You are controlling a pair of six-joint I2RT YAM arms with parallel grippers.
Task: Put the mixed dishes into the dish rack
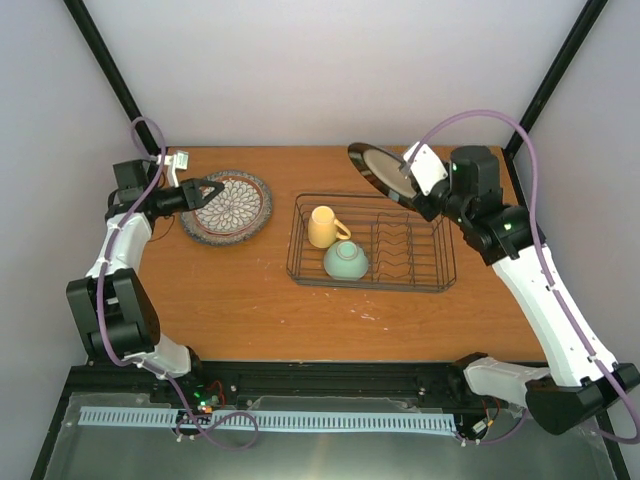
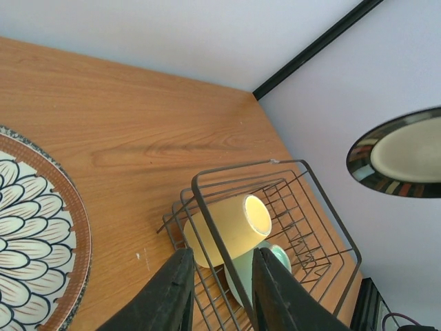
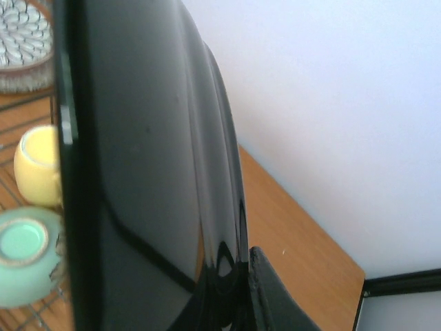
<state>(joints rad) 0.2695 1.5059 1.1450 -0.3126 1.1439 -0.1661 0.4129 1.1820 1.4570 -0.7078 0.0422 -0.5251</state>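
Rack (image 1: 420, 285) sits mid-table in front of me, with the mint bowl (image 1: 346, 260) in its near left part and the yellow mug (image 1: 325, 226) just behind the bowl. Farther back on the left, the brown petal plate (image 1: 235, 205) lies flat on the table (image 1: 250, 310). My left gripper (image 1: 208, 190) is well above it, fingers slightly apart with nothing between them. Farthest off, past the rack's back edge, my right gripper (image 1: 408, 170) is clamped on the cream plate (image 1: 378, 165), holding it tilted in the air.
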